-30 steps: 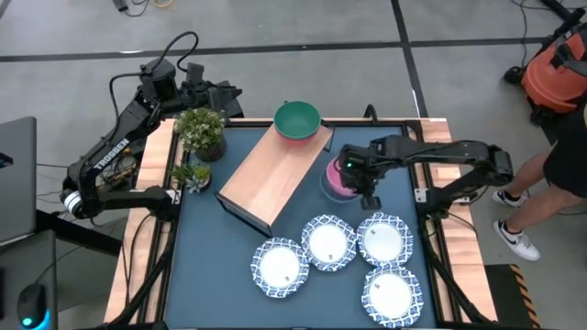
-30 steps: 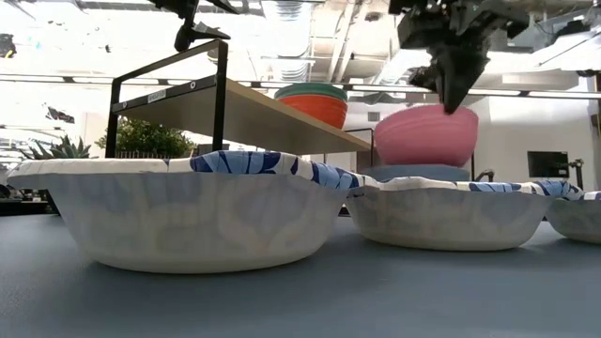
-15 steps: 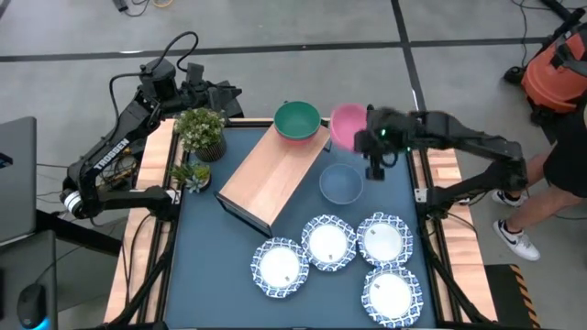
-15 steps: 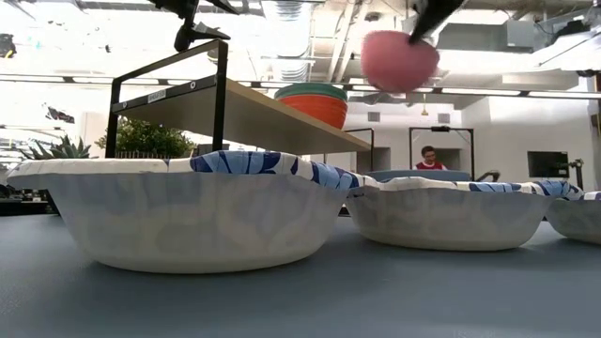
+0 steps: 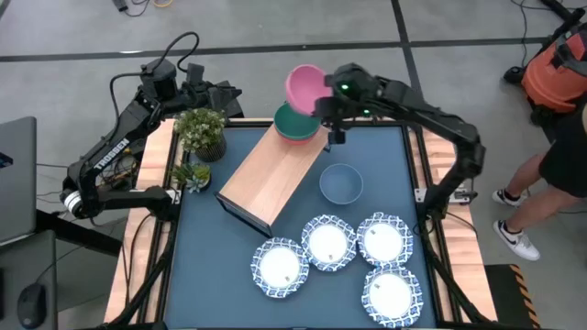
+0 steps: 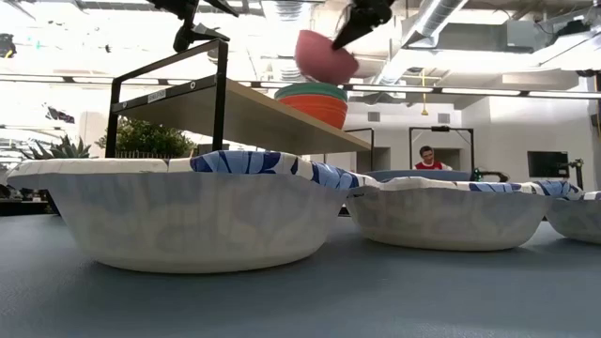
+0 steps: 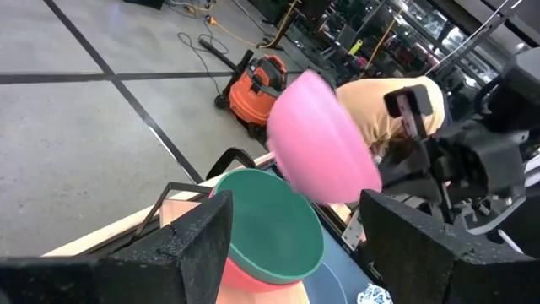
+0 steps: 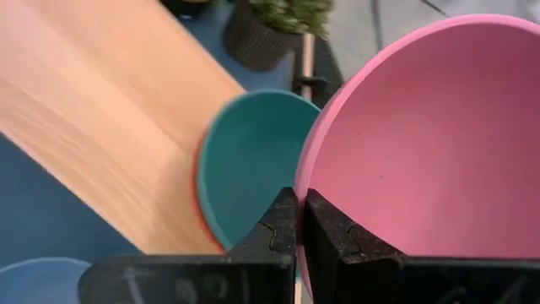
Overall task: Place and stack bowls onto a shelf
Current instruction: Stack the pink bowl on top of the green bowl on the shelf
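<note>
My right gripper (image 5: 323, 103) is shut on a pink bowl (image 5: 303, 84), in the air just above the far end of the light-wood shelf (image 5: 271, 174). Under it a green bowl (image 5: 295, 126) sits nested in a red bowl (image 6: 315, 110) on that end of the shelf. A light blue bowl (image 5: 341, 183) rests on the dark blue table to the right of the shelf. Several white bowls with blue rims (image 5: 328, 242) stand near the front edge. My left gripper (image 7: 295, 253) waits open beyond the table's far left corner, facing the shelf. My right gripper pinches the pink bowl's rim (image 8: 305, 181), one finger inside the bowl and one outside. The fingers come slanting down from the table's right side. The bowl is lifted clear and tilted, over the green bowl (image 8: 245, 165).
Two potted plants (image 5: 200, 130) (image 5: 191, 174) stand left of the shelf. A person (image 5: 559, 156) and an orange vacuum (image 5: 555, 73) are beyond the right edge. Bare tabletop (image 5: 211, 257) lies in front of the shelf.
My right gripper has lifted the pink bowl out of the light blue bowl and carried it up and toward the far left, over the green bowl on the shelf. The gripper has turned and the bowl has tipped. The light blue bowl has stayed on the table.
</note>
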Available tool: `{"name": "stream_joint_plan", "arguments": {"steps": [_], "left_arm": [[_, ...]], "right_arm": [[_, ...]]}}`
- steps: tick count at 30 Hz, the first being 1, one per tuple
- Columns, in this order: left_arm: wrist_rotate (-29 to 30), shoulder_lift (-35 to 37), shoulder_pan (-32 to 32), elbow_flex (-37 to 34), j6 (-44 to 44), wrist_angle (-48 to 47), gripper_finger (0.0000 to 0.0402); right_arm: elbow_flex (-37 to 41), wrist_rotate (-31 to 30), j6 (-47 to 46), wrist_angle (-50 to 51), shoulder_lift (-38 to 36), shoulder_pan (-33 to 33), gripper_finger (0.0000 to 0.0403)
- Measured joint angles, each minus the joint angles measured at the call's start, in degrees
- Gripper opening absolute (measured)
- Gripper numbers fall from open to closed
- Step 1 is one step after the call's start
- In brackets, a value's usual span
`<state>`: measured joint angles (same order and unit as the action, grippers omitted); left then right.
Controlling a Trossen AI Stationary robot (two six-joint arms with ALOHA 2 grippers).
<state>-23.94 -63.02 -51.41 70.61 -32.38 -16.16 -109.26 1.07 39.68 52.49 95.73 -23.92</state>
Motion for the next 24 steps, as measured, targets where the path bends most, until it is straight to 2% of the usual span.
{"name": "stream_joint_plan", "arguments": {"steps": [9,24], "left_arm": [[0.00,0.00,-0.01,0.00,-0.26,-0.04,0.0243],[0.65,0.00,-0.01,0.00,-0.13,-0.04,0.0243]], "right_arm": [[-6.10,2.64,2.85,7.18,7.56,0.94,0.0028],[-6.22,5.19,2.94,10.13,8.63,0.58,0.0032]]}}
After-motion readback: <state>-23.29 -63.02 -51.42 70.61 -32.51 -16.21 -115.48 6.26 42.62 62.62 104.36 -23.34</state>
